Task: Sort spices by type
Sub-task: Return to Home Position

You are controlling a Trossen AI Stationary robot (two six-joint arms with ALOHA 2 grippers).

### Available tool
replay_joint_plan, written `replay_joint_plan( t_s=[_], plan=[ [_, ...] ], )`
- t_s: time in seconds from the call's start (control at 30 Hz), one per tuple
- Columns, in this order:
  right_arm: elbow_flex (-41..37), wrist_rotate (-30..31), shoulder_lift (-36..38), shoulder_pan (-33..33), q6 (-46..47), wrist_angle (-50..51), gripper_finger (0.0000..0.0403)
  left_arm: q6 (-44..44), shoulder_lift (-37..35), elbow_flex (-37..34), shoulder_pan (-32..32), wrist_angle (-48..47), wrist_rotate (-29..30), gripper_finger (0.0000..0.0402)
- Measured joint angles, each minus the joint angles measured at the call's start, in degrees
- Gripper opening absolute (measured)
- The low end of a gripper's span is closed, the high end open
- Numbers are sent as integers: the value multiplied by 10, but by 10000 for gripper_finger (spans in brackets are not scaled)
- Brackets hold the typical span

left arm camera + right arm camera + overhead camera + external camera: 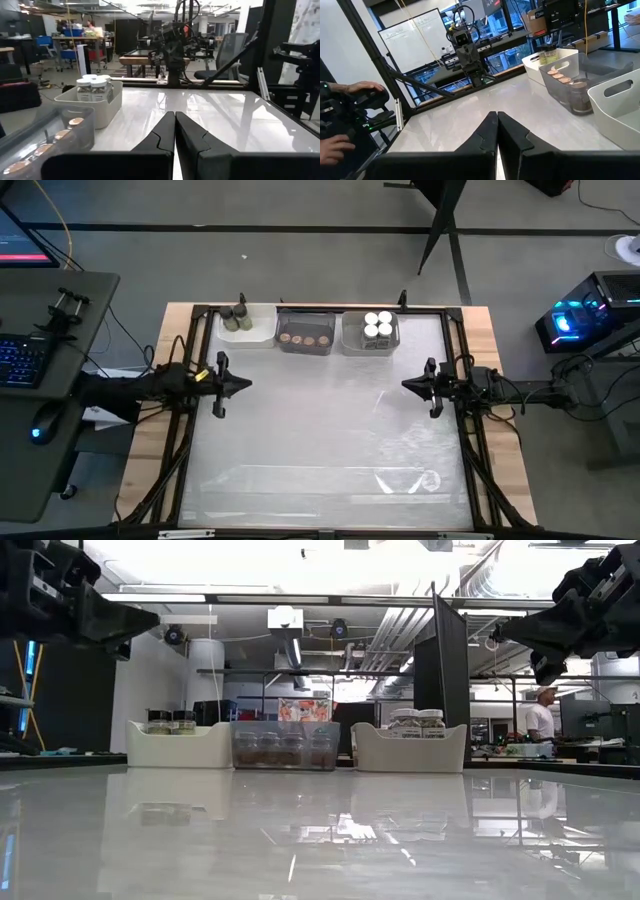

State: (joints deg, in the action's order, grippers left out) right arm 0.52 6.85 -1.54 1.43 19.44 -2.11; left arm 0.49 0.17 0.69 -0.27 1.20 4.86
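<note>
My left gripper [243, 384] hovers over the left side of the table [320, 440], its fingers pressed together on nothing. My right gripper [408, 385] hangs opposite over the right side, likewise closed and empty. Three bins line the table's far edge: the dark-capped jars [238, 316] sit in the white bin [262, 332] by the far left corner, the brown-capped jars [305, 338] in the clear middle bin [283, 330], and the white-capped jars [377, 326] in the right-hand bin [350, 335].

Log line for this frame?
left gripper: shut, empty | right gripper: shut, empty | dark-capped jars: left bin | brown-capped jars: middle bin | white-capped jars: right bin
</note>
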Motion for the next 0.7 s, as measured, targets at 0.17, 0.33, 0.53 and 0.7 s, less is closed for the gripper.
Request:
replay_joint_plan(
  t_s=[0.17,0.33,0.53,0.7],
  plan=[
    [0,0,0,0,0,0,1,1,0,0,12,-1,-1,0],
    [0,0,0,0,0,0,1,1,0,0,21,-1,-1,0],
    [0,0,0,0,0,0,1,2,12,0,21,0,1,0],
    [0,0,0,0,0,0,1,2,12,0,21,-1,2,0]
  ],
)
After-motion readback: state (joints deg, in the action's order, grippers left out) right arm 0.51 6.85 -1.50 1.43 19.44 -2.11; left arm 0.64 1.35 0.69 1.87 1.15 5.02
